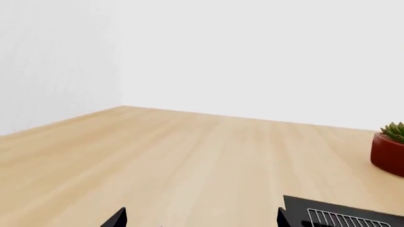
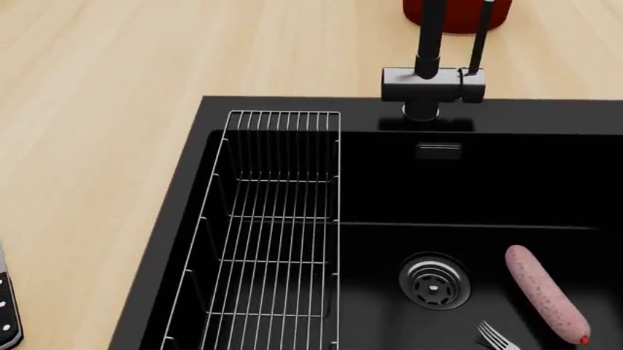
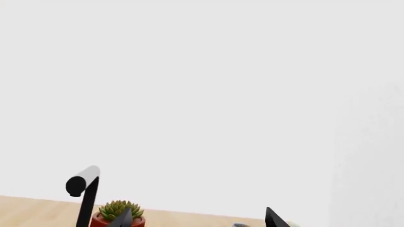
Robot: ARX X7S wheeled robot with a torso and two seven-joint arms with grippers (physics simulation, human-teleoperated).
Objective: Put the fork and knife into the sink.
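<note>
Fork (image 2: 497,337) already lies in the sink (image 2: 545,182) beside the sausage (image 2: 545,293); knife (image 2: 6,310) waits on the counter (image 2: 98,109) far left, needing the left end effector (image 1: 200,218), seemingly spread, lowered onto its handle.

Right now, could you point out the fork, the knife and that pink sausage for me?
fork (image 2: 497,337): head view, on its tines, in the sink basin.
knife (image 2: 6,310): head view, on its dark riveted handle, on the counter.
sausage (image 2: 545,292): head view, on its middle.
</note>
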